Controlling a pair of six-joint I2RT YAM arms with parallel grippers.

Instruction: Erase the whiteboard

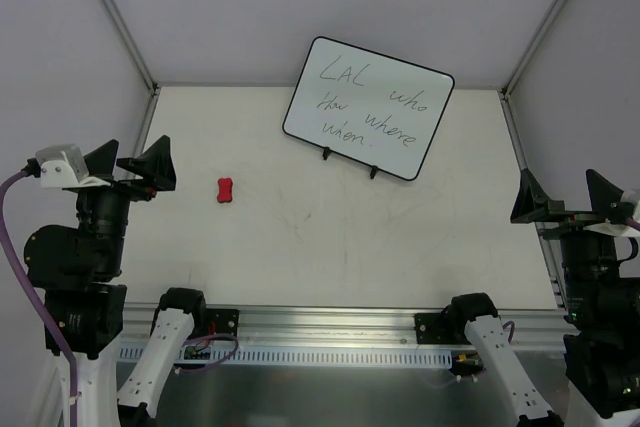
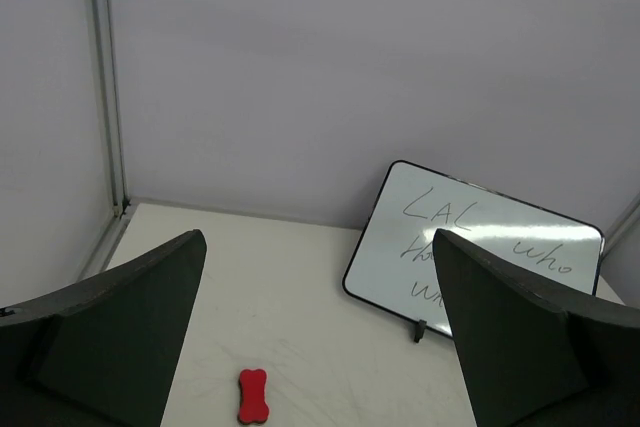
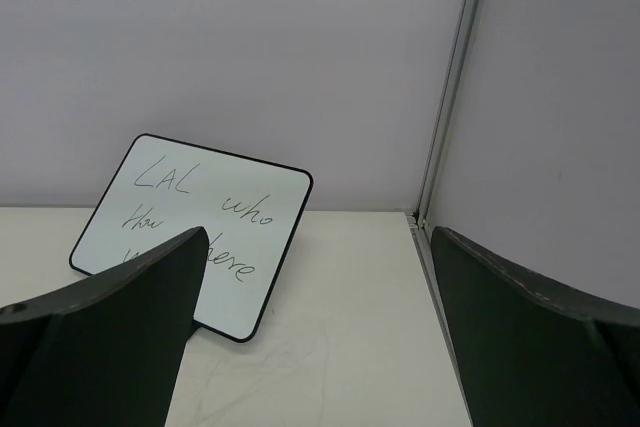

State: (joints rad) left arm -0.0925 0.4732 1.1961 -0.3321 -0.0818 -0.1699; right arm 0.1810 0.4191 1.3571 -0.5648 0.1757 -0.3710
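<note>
The whiteboard [image 1: 368,107] stands tilted on two small black feet at the back of the table, with black handwritten words on it. It also shows in the left wrist view [image 2: 480,247] and the right wrist view [image 3: 200,227]. A small red bone-shaped eraser [image 1: 226,190] lies on the table to its left, also in the left wrist view [image 2: 253,394]. My left gripper [image 1: 135,164] is open and empty at the left edge, left of the eraser. My right gripper [image 1: 565,194] is open and empty at the right edge.
Grey enclosure walls with metal corner posts [image 1: 115,12] close in the table [image 1: 330,247] at the back and sides. An aluminium rail [image 1: 330,322] with the arm bases runs along the near edge.
</note>
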